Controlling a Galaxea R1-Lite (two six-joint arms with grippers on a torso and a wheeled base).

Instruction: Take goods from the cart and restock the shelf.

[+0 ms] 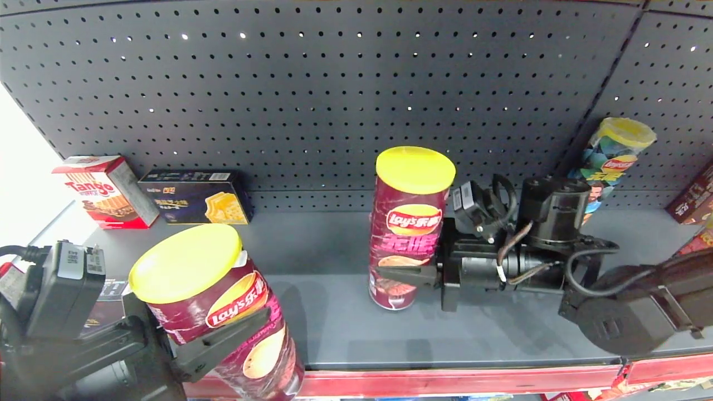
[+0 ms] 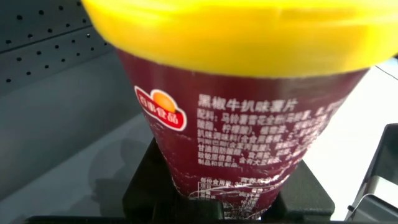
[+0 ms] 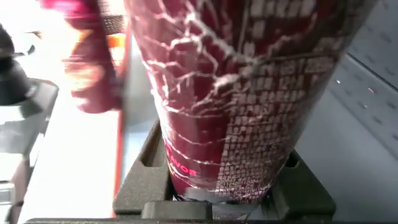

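A red wafer box [image 1: 106,192] is standing at the left rear corner of the shelf [image 1: 334,312], turned slightly askew. Just beside it, toward the middle, a dark blue biscuit box [image 1: 196,196] is lying on its long side close to the perforated back panel [image 1: 312,100]; whether the two boxes are touching cannot be told. Toward the right end, a multicoloured can with a yellow lid [image 1: 610,159] is standing upright at the rear, where two back panels are meeting. At the right edge a dark red box [image 1: 693,200] is standing, with another red pack [image 1: 703,240] showing just in front of it. A red strip [image 1: 445,381] is running along the front edge.
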